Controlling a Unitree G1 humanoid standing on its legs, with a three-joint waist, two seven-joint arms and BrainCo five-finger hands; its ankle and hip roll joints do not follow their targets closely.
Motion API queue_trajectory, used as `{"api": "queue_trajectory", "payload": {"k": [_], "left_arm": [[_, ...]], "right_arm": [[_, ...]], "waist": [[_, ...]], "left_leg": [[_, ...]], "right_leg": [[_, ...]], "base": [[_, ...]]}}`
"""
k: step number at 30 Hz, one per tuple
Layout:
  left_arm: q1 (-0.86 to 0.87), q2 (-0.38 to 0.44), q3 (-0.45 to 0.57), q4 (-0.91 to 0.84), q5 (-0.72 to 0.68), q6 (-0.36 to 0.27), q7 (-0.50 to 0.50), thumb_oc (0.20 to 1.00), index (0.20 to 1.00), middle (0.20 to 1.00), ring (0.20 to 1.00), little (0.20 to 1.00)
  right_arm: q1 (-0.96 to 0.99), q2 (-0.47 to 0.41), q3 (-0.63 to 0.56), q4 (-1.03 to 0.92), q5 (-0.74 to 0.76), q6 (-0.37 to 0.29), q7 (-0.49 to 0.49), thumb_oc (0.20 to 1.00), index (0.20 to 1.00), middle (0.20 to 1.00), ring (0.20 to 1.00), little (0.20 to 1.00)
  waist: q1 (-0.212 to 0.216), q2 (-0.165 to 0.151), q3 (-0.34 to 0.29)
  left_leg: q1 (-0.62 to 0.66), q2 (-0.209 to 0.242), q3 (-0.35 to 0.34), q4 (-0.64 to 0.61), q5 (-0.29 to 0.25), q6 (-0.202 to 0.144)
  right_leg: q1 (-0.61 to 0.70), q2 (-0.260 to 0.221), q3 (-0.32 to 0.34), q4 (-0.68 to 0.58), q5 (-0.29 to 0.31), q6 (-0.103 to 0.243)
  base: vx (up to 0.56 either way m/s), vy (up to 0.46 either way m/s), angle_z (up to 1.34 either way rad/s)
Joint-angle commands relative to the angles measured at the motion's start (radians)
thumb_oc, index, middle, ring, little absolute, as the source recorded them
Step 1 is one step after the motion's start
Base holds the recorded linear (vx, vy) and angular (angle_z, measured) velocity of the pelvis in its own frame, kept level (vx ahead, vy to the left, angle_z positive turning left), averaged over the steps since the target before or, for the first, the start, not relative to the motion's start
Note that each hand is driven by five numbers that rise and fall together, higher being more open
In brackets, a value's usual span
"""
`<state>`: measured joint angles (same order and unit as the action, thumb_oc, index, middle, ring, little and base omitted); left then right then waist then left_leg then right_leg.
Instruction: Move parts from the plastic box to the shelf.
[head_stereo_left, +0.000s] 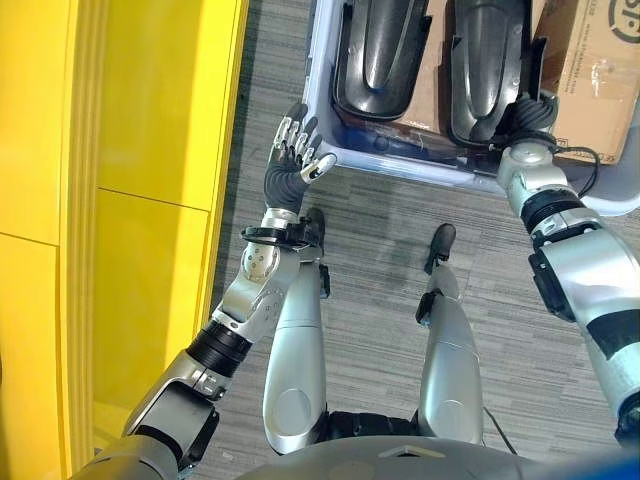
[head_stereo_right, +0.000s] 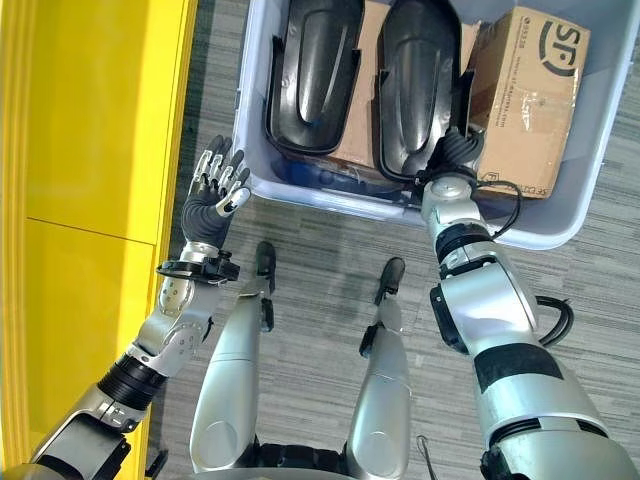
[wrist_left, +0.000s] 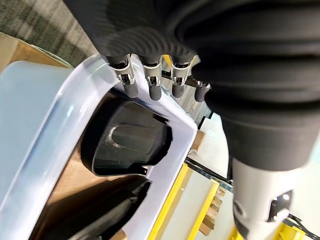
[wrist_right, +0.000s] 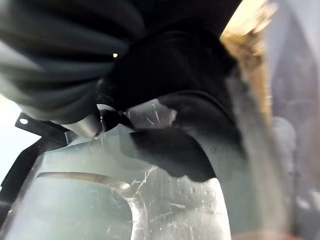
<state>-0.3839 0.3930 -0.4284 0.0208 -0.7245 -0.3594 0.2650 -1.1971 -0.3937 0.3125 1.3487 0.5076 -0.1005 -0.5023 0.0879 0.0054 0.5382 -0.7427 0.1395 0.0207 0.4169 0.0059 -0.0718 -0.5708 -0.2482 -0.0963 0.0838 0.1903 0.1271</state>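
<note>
My right hand is down on the near end of the right black part; I can't tell its grip. I'd seat the fingers before lifting from the plastic box, left hand spread wide alongside.

Floor's grey carpet with a streaky woven look, taking up the middle and lower right. Big glossy yellow panels down the left side, probably a cabinet.

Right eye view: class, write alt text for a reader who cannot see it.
The right robot hand reaches into a pale plastic box on the carpet, at the near end of one of two black moulded parts lying beside a cardboard carton. The left robot hand, fingers straight, hovers outside the box's corner, next to a yellow shelf unit.
</note>
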Motion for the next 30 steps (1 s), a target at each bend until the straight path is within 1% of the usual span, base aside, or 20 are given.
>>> {"api": "queue_trajectory", "payload": {"k": [1, 2, 3, 4, 5, 6, 7, 8, 11, 13, 20, 26, 28, 30], "left_arm": [[0.037, 0.011, -0.006, -0.112, -0.004, -0.040, -0.034, 1.000, 1.000, 1.000, 1.000, 1.000], [0.041, 0.010, -0.001, -0.110, -0.006, -0.038, -0.037, 1.000, 1.000, 1.000, 1.000, 1.000], [0.055, 0.010, 0.011, -0.104, -0.010, -0.034, -0.043, 1.000, 1.000, 1.000, 1.000, 1.000], [0.062, 0.012, 0.016, -0.103, -0.010, -0.032, -0.046, 1.000, 1.000, 1.000, 1.000, 1.000], [0.063, 0.012, 0.015, -0.103, -0.010, -0.032, -0.046, 1.000, 1.000, 1.000, 1.000, 1.000], [0.080, 0.015, 0.029, -0.103, -0.015, -0.026, -0.051, 1.000, 1.000, 1.000, 1.000, 1.000], [0.088, 0.016, 0.032, -0.106, -0.017, -0.024, -0.055, 1.000, 1.000, 1.000, 1.000, 1.000], [0.089, 0.016, 0.032, -0.106, -0.017, -0.024, -0.055, 1.000, 1.000, 1.000, 1.000, 1.000], [0.126, 0.024, 0.060, -0.110, -0.023, -0.012, -0.068, 1.000, 1.000, 1.000, 1.000, 1.000], [0.135, 0.027, 0.067, -0.110, -0.022, -0.007, -0.073, 1.000, 1.000, 1.000, 1.000, 1.000], [0.170, 0.027, 0.087, -0.108, -0.024, 0.015, -0.091, 1.000, 1.000, 1.000, 1.000, 1.000], [0.202, 0.029, 0.102, -0.110, -0.018, 0.026, -0.108, 1.000, 1.000, 1.000, 1.000, 1.000], [0.218, 0.031, 0.111, -0.115, -0.015, 0.030, -0.118, 1.000, 1.000, 1.000, 1.000, 1.000], [0.246, 0.035, 0.130, -0.114, -0.010, 0.040, -0.137, 1.000, 1.000, 1.000, 1.000, 1.000]], "right_arm": [[0.050, -0.029, -0.022, -0.113, 0.055, -0.067, 0.012, 0.200, 0.200, 0.200, 0.200, 0.200], [0.066, -0.023, -0.028, -0.144, 0.070, -0.081, 0.016, 0.200, 0.200, 0.200, 0.200, 0.200], [0.113, -0.014, -0.040, -0.228, 0.099, -0.109, 0.026, 0.200, 0.200, 0.200, 0.200, 0.200], [0.139, -0.012, -0.043, -0.272, 0.104, -0.120, 0.029, 0.200, 0.200, 0.200, 0.200, 0.200], [0.141, -0.012, -0.044, -0.274, 0.103, -0.119, 0.028, 0.200, 0.200, 0.200, 0.200, 0.200], [0.195, -0.001, -0.053, -0.362, 0.119, -0.140, 0.035, 0.200, 0.200, 0.200, 0.200, 0.200], [0.224, 0.002, -0.057, -0.407, 0.121, -0.148, 0.036, 0.200, 0.200, 0.200, 0.200, 0.200], [0.226, 0.003, -0.058, -0.409, 0.120, -0.147, 0.035, 0.200, 0.200, 0.200, 0.200, 0.200], [0.357, 0.021, -0.089, -0.606, 0.139, -0.178, 0.055, 0.200, 0.200, 0.200, 0.200, 0.200], [0.413, 0.029, -0.101, -0.687, 0.159, -0.195, 0.069, 0.200, 0.200, 0.200, 0.200, 0.200], [0.572, 0.067, -0.135, -0.910, 0.188, -0.217, 0.109, 0.200, 0.200, 0.200, 0.200, 0.200], [0.681, 0.083, -0.144, -1.026, 0.196, -0.221, 0.143, 0.200, 0.200, 0.200, 0.200, 0.200], [0.732, 0.085, -0.148, -1.078, 0.193, -0.222, 0.158, 0.200, 0.200, 0.200, 0.200, 0.200], [0.813, 0.094, -0.156, -1.128, 0.199, -0.220, 0.193, 0.200, 0.200, 0.200, 0.200, 0.200]], "waist": [[0.023, 0.019, -0.018], [0.019, 0.015, -0.018], [0.011, 0.005, -0.018], [0.007, 0.000, -0.018], [0.007, -0.001, -0.018], [-0.001, -0.009, -0.023], [-0.006, -0.012, -0.027], [-0.006, -0.013, -0.028], [-0.019, -0.023, -0.047], [-0.024, -0.028, -0.056], [-0.039, -0.036, -0.091], [-0.049, -0.043, -0.120], [-0.054, -0.046, -0.136], [-0.062, -0.048, -0.167]], "left_leg": [[0.081, 0.011, -0.057, -0.131, -0.002, -0.019], [0.087, 0.014, -0.056, -0.133, -0.002, -0.019], [0.100, 0.019, -0.054, -0.138, 0.000, -0.022], [0.107, 0.021, -0.055, -0.140, 0.001, -0.023], [0.109, 0.021, -0.056, -0.141, 0.001, -0.023], [0.118, 0.024, -0.058, -0.144, 0.003, -0.025], [0.123, 0.026, -0.057, -0.145, 0.003, -0.026], [0.124, 0.025, -0.057, -0.146, 0.003, -0.026], [0.158, 0.033, -0.060, -0.162, 0.006, -0.029], [0.173, 0.035, -0.060, -0.168, 0.006, -0.030], [0.223, 0.040, -0.063, -0.176, 0.002, -0.031], [0.266, 0.041, -0.067, -0.195, 0.005, -0.032], [0.289, 0.043, -0.069, -0.205, 0.007, -0.032], [0.324, 0.044, -0.073, -0.226, 0.013, -0.031]], "right_leg": [[0.003, -0.058, 0.021, 0.181, -0.152, 0.041], [0.008, -0.056, 0.022, 0.178, -0.151, 0.041], [0.019, -0.052, 0.021, 0.175, -0.152, 0.040], [0.026, -0.051, 0.019, 0.174, -0.152, 0.040], [0.027, -0.051, 0.019, 0.174, -0.152, 0.040], [0.038, -0.050, 0.017, 0.173, -0.153, 0.038], [0.042, -0.049, 0.017, 0.174, -0.154, 0.038], [0.043, -0.049, 0.017, 0.174, -0.154, 0.038], [0.079, -0.049, 0.009, 0.166, -0.156, 0.037], [0.096, -0.049, 0.007, 0.163, -0.158, 0.037], [0.151, -0.052, 0.003, 0.161, -0.168, 0.038], [0.201, -0.054, -0.005, 0.143, -0.168, 0.042], [0.223, -0.056, -0.008, 0.135, -0.168, 0.044], [0.264, -0.061, -0.015, 0.119, -0.170, 0.047]], "base": [[0.00, 0.000, 0.00], [0.00, 0.000, 0.00], [-0.02, -0.034, 0.02], [-0.01, -0.032, 0.01], [0.00, -0.032, 0.00], [0.00, -0.022, -0.05], [0.00, 0.000, 0.00], [0.00, 0.000, 0.00], [0.00, 0.000, 0.00], [0.02, -0.014, -0.01], [0.01, -0.006, 0.01], [0.03, -0.019, 0.02], [0.06, -0.021, 0.01], [0.09, -0.029, 0.07]]}}
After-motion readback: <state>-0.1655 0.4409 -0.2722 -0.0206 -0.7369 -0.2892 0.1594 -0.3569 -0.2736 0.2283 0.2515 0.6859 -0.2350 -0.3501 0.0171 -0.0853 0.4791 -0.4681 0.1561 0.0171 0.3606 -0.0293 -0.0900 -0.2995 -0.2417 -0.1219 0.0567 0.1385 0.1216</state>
